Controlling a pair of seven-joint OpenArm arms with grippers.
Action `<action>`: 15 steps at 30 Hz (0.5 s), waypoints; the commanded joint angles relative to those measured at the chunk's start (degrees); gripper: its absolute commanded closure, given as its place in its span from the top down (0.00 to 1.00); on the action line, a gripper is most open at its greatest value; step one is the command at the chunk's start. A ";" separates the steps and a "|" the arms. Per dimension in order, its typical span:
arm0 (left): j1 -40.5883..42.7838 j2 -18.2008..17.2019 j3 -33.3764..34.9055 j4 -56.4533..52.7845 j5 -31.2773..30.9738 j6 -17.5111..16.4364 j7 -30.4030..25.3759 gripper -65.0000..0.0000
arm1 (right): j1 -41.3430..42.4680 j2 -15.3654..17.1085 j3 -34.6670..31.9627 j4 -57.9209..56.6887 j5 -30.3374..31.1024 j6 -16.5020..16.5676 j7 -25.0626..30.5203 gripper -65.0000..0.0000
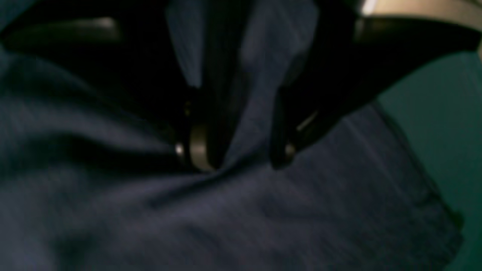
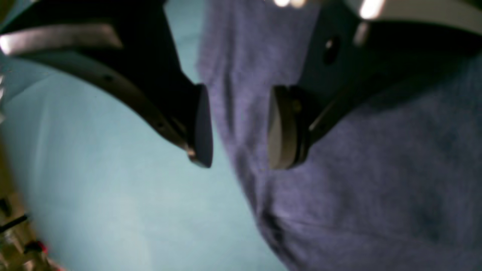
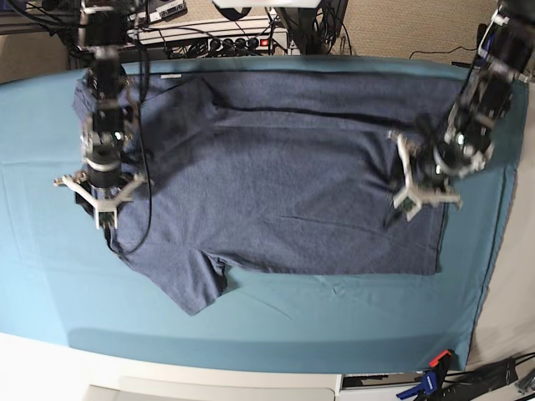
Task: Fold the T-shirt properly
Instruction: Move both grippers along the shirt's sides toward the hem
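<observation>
- So: heathered navy-blue short-sleeved cotton T-shirt (image 3: pixel 276 184) lies spread flat on the plain teal table cloth (image 3: pixel 50 276), lengthwise across base view. One sleeve sticks out toward the front edge; hem end is toward the left arm. No lettering shows, so print is prob. face down.
- Left gripper (image 1: pixel 229 160) is up over the hem end, jaws part open, no fabric between the pads. Creases show in the fabric in left wrist view.
- Right gripper (image 2: pixel 237 128) hangs over the shirt's edge at the shoulder/sleeve end, jaws spread, nothing between them; one pad over teal cloth, other over navy knit.
- Handling, my guess: light, limp, stretchy jersey w/ no stiffness. It'll sag and drag from any single grip and bunch if pushed.
- Where to grab: edges and corners, i.e. hem corner, shoulder seam, sleeve cuff. Seams are thicker, so grip holds better there.
- Risk: pad may catch teal cloth along w/ the shirt edge; a thin single layer can slip out.
</observation>
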 commanded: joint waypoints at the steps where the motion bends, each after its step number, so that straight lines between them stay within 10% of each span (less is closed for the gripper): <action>1: -2.73 -0.35 -0.28 -1.81 0.70 1.05 1.33 0.39 | 2.60 0.09 0.37 -0.48 -1.01 -0.63 1.27 0.39; 15: -21.05 0.44 -0.28 -13.40 -3.89 1.05 6.82 0.39 | 8.74 -1.64 -4.15 -4.11 -3.80 -0.66 -2.89 0.39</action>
